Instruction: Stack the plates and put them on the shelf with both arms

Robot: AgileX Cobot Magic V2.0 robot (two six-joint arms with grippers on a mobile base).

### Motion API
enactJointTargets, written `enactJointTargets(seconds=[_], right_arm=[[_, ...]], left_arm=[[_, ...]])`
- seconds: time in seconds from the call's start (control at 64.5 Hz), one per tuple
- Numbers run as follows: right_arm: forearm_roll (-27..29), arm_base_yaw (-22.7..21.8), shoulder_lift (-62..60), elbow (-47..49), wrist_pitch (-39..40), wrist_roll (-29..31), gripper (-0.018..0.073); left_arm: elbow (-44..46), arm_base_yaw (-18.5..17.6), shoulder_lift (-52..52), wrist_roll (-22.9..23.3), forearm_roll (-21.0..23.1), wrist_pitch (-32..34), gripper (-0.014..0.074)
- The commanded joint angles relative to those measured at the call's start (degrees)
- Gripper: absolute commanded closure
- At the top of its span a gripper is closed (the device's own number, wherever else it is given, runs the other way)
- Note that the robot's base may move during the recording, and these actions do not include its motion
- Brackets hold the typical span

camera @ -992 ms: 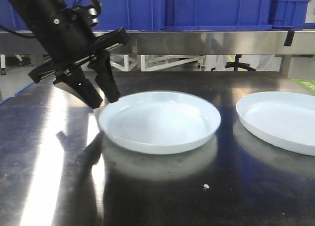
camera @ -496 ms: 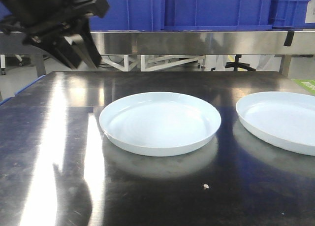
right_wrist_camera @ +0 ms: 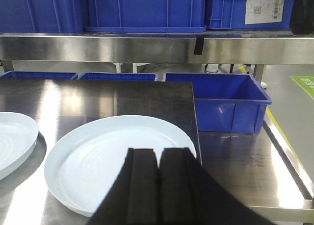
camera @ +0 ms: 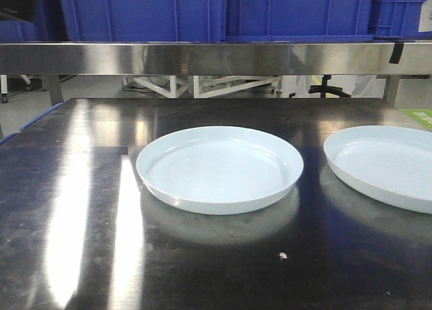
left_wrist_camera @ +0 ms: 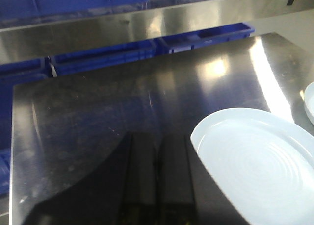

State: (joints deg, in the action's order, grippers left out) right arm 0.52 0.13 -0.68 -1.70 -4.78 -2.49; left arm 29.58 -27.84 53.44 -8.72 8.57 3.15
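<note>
- Two plates sit apart on a steel table (camera: 67, 188): the left plate (camera: 219, 168) near the middle, the right plate (camera: 385, 165) toward the right edge, neither touching the other.
- Above and behind them runs the steel shelf (camera: 202, 57), loaded with blue crates (camera: 169, 13).
- The left gripper (left_wrist_camera: 158, 186) is raised high at the far left, well away from the left plate. Its jaws look drawn together to a thin slit and hold nothing (the wrist view is dim).
- The right gripper (right_wrist_camera: 158, 186) is poised above the near rim of the right plate, jaws likewise pressed together and empty.
- Only a bit of the left gripper shows in the front view, at the top-left corner.
- Stacking appears not yet begun, since both plates lie flat and untouched.
- The next move likely calls for one gripper to part its jaws, drop to a rim and pinch that low, glossy lip. It would then carry the plate across and settle it squarely in the other.
- Only then can both arms take opposite sides of the pair for the lift to the shelf.
</note>
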Motion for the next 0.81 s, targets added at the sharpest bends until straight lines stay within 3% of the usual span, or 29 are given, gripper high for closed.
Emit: enactJointTargets(seconds=[0.0, 0.109, 0.45, 0.791], right_arm=[[0.0, -0.1, -0.9, 0.0, 5.3, 0.3, 0.0511], [0.0, -0.1, -0.9, 0.0, 5.3, 0.3, 0.0511], [0.0, -0.1, -0.9, 0.0, 5.3, 0.3, 0.0511], [0.0, -0.1, -0.9, 0.0, 5.3, 0.3, 0.0511]], left_arm=[[-2.5, 0.1, -4.9, -0.6, -0.1, 6.8, 0.0514], [-7.6, 2.7, -10.9, -0.6, -0.1, 8.1, 0.0514], [-14.9, 16.0, -26.8, -0.6, -1.1, 8.0, 0.0514], [-14.7, 17.9, -35.2, -0.6, -1.1, -0.9, 0.0514]])
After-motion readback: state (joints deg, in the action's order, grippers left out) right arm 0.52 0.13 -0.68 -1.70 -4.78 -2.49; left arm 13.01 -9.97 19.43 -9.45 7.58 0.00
